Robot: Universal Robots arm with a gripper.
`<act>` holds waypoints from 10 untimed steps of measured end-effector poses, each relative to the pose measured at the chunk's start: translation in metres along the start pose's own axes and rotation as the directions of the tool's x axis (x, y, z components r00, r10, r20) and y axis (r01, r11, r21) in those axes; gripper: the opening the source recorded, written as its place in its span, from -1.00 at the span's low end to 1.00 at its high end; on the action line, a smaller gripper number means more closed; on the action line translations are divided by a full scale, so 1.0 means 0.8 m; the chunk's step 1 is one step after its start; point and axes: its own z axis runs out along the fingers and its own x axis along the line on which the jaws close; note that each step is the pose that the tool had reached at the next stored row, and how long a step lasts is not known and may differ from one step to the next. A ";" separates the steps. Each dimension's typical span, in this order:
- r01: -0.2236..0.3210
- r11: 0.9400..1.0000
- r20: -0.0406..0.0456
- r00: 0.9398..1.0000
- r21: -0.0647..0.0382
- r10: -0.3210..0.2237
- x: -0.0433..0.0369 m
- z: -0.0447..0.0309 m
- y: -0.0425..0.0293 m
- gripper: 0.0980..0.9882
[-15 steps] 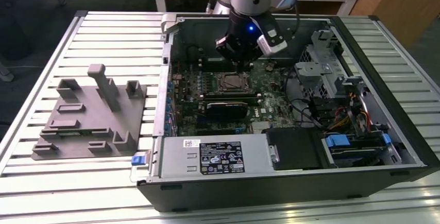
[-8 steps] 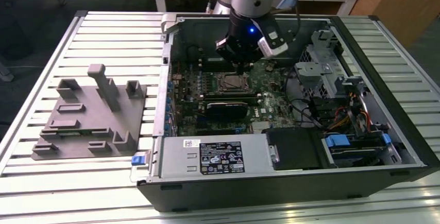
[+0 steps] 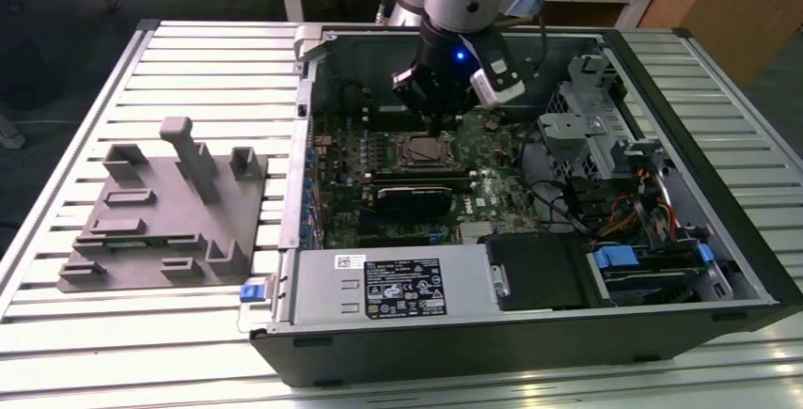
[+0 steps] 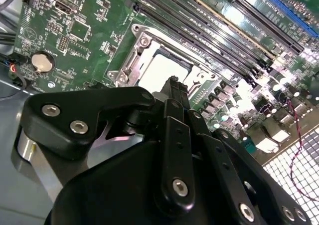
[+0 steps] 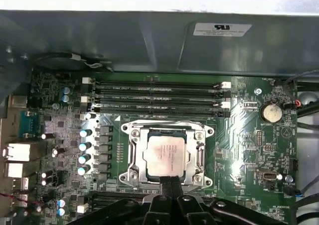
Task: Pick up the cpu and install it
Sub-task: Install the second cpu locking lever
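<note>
The cpu [image 5: 164,155], one small flat square chip with a pale silver-grey metal top, lies flat inside the square metal socket frame [image 5: 130,155] on the green motherboard [image 5: 249,150] of the open black computer case [image 3: 527,343]. In both wrist views it sits seated in the socket [image 4: 167,70], with four long dark memory slots [image 5: 154,98] just beside the frame and one round silver coin battery [image 5: 271,112] well apart from it. The black gripper [image 5: 170,181] hangs directly over the chip's edge; its two fingers are pressed together with no gap and nothing between them. In the exterior view, the gripper [image 3: 435,132] stands above the socket, and one large grey moulded plastic tray [image 3: 164,240] rests on the slatted metal table [image 3: 75,353] towards the exterior view's left.
</note>
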 end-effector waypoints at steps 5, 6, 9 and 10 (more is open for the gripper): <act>0.000 1.000 0.000 1.000 0.000 0.000 0.000 -0.0002 -0.0036 -0.98; 0.000 1.000 0.000 1.000 0.000 0.000 0.000 -0.0002 -0.0041 -0.98; 0.000 1.000 0.000 1.000 0.000 0.000 0.000 -0.0003 -0.0053 -0.98; 0.000 1.000 0.000 1.000 0.000 0.000 0.000 -0.0003 -0.0059 -0.98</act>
